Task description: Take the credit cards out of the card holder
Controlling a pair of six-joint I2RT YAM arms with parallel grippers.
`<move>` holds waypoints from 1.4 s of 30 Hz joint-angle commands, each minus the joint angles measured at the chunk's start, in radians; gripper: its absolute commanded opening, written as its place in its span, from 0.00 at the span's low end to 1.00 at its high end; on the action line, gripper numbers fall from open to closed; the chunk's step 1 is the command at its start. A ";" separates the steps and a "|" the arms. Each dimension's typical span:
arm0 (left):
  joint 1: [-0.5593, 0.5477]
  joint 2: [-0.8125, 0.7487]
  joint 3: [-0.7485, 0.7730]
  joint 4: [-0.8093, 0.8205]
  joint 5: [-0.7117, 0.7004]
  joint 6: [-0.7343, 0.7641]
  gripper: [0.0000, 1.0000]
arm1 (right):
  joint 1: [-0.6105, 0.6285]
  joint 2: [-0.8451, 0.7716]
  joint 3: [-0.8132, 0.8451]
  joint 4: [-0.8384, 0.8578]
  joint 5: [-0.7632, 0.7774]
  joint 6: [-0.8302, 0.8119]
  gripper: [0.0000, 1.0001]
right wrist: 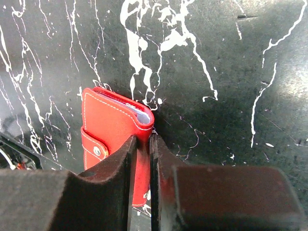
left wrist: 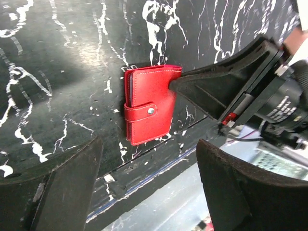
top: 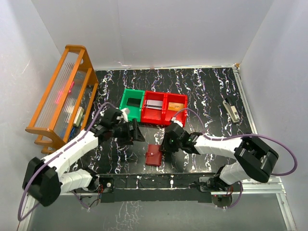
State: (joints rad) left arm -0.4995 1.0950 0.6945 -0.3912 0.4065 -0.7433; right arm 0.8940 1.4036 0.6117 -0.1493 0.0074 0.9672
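Observation:
The card holder (top: pixel 154 158) is a small red wallet lying flat near the table's front edge, its snap tab fastened (left wrist: pixel 147 106). My right gripper (top: pixel 164 146) is shut on the holder's folded spine edge, one finger on top and one against the outer side (right wrist: pixel 143 140). Pale plastic sleeve edges (right wrist: pixel 140 114) peek from the holder's end (right wrist: pixel 108 127). The credit cards are hidden inside it. My left gripper (top: pixel 136 132) hangs open to the holder's left, above the table, nothing between its fingers (left wrist: pixel 149 144). The right gripper's fingers (left wrist: pixel 211 89) show in the left wrist view.
A green bin (top: pixel 124 102) and a red two-part bin (top: pixel 164 120) stand behind the holder; the red one holds a pale flat item and a tan one. An orange rack (top: pixel 62 96) lines the left wall. A small grey tool (top: pixel 232 110) lies at the right.

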 commanded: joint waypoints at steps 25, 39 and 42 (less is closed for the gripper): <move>-0.468 0.537 0.300 -0.107 -0.359 0.071 0.43 | -0.090 -0.193 -0.158 0.146 -0.112 0.148 0.20; -0.468 0.481 0.247 -0.068 -0.377 0.061 0.29 | -0.089 -0.199 -0.190 0.137 -0.212 0.203 0.49; -0.468 0.479 0.252 -0.064 -0.373 0.061 0.28 | -0.089 -0.166 -0.190 0.154 -0.232 0.197 0.49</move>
State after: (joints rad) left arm -0.9642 1.6100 0.9489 -0.4454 0.0448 -0.6842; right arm 0.8085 1.2068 0.4263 -0.0360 -0.1944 1.1584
